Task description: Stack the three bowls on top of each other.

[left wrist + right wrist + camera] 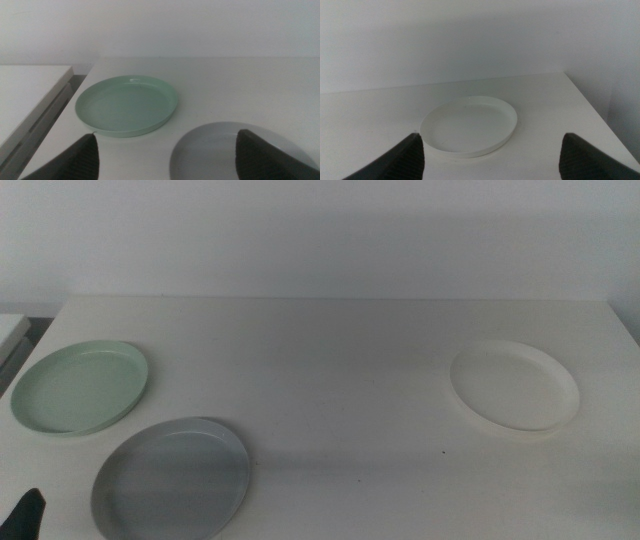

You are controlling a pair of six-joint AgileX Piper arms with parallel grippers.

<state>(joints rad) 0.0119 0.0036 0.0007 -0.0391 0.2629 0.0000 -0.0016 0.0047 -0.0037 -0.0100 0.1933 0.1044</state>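
Note:
Three shallow bowls lie apart on the white table (340, 380). The mint green bowl (80, 387) is at the left, also in the left wrist view (127, 104). The grey bowl (172, 478) is at the front left, just right of the green one (225, 152). The white bowl (514, 384) is at the right, also in the right wrist view (469, 125). My left gripper (167, 162) is open and empty, low at the front left corner, where one jaw tip (28, 515) shows. My right gripper (492, 160) is open and empty, short of the white bowl, out of the middle view.
A white ledge or second surface (30, 95) stands beside the table's left edge, with a gap between. The table's right edge (600, 120) runs close to the white bowl. A plain white wall is behind.

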